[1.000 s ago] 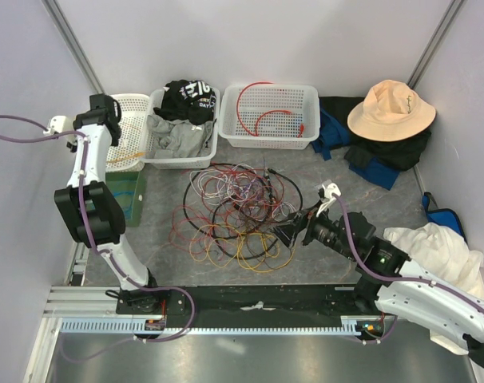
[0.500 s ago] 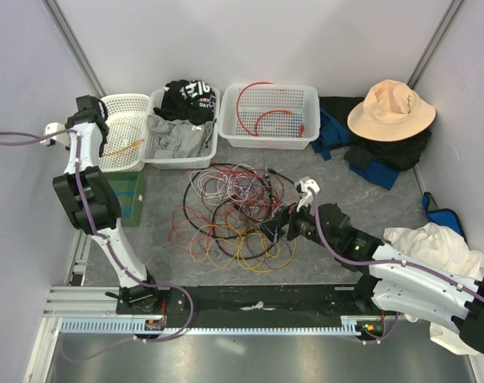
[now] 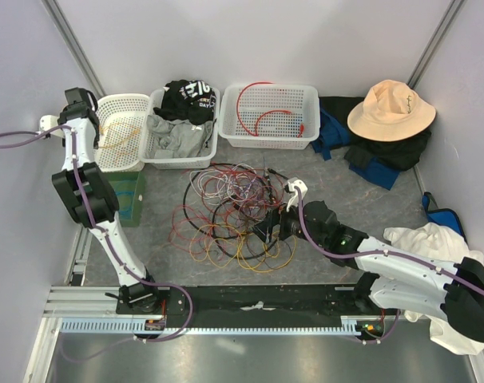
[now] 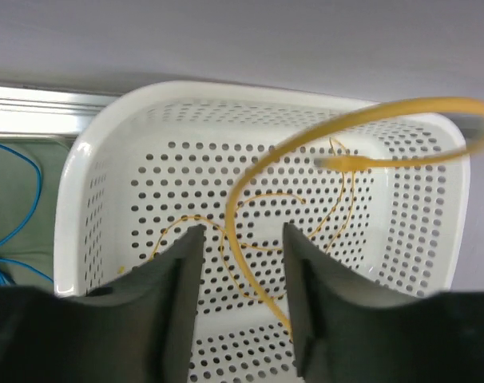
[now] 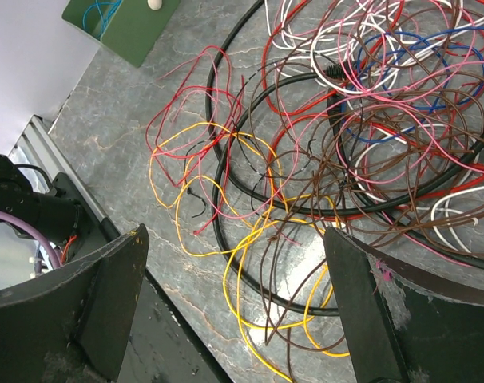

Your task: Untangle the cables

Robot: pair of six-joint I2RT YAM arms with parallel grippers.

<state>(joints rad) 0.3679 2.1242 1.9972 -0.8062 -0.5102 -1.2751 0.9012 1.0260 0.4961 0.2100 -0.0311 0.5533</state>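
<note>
The cables (image 3: 234, 211) lie in a loose tangle of red, yellow, brown, black, white and pink wires on the grey tabletop; the right wrist view shows them close up (image 5: 346, 120). My right gripper (image 3: 266, 231) (image 5: 236, 239) hovers over the tangle's near edge, open wide with nothing between its fingers. My left gripper (image 3: 82, 100) (image 4: 242, 239) is above the left white basket (image 3: 118, 101) (image 4: 74, 175). Its jaws stand apart, and a yellow cable (image 4: 250, 287) hangs loose between them and curls down into the basket.
A middle basket (image 3: 182, 162) holds clothes. The right basket (image 3: 270, 142) holds a red cable (image 3: 258, 96). A green box (image 3: 128, 199) sits by the left arm. A tan hat (image 3: 390, 108) on dark cloths is at the back right, with a white cloth (image 3: 434, 243) on the right.
My left gripper has swung back over the white basket and opened, releasing the yellow cable. My right arm has reached left, over the tangle.
</note>
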